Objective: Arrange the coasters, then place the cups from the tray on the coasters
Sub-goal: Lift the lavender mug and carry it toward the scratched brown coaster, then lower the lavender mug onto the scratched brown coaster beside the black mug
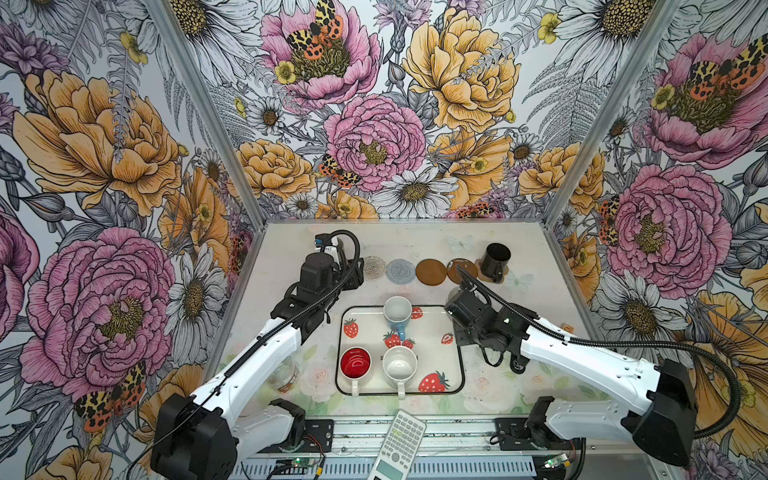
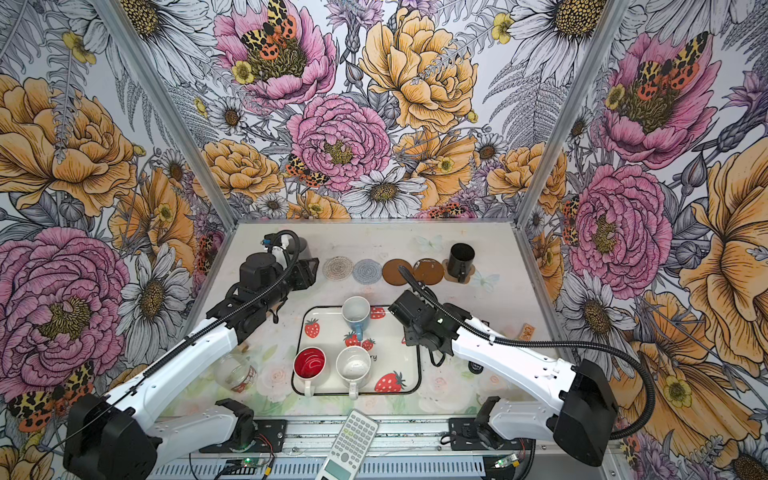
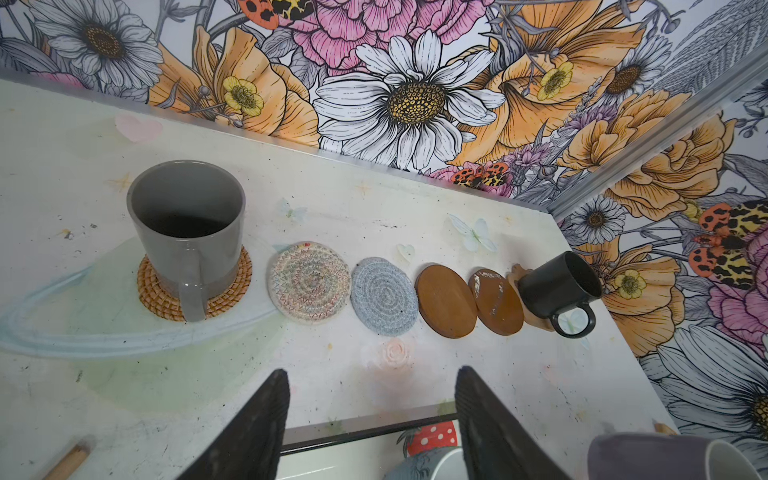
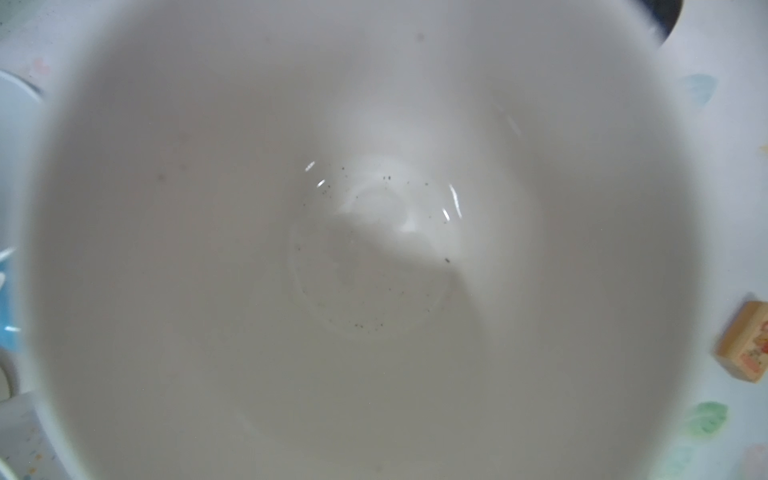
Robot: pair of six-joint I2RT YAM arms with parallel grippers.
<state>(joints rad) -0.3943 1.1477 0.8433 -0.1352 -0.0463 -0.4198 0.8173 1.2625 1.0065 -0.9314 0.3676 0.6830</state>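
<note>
The tray [image 1: 440,357] holds three empty glossy cups [image 1: 400,363]; beyond it left jaws gape empty, right jaws hold a mug.

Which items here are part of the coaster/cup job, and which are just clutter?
Job: tray; light blue mug, red-inside mug, speckled mug, lavender mug, grey mug, black mug; rattan coaster, whitish crochet coaster, blue-grey crochet coaster, plain brown disc, scuffed brown disc, paw coaster.
Clutter: glass jar, calculator, small wooden block.

Glossy glazed grey mug [image 3: 189,232] on rough woven rattan coaster [image 3: 156,297]; matt blue-grey crochet coaster [image 3: 384,297]; smooth brown disc [image 3: 446,301].
</note>
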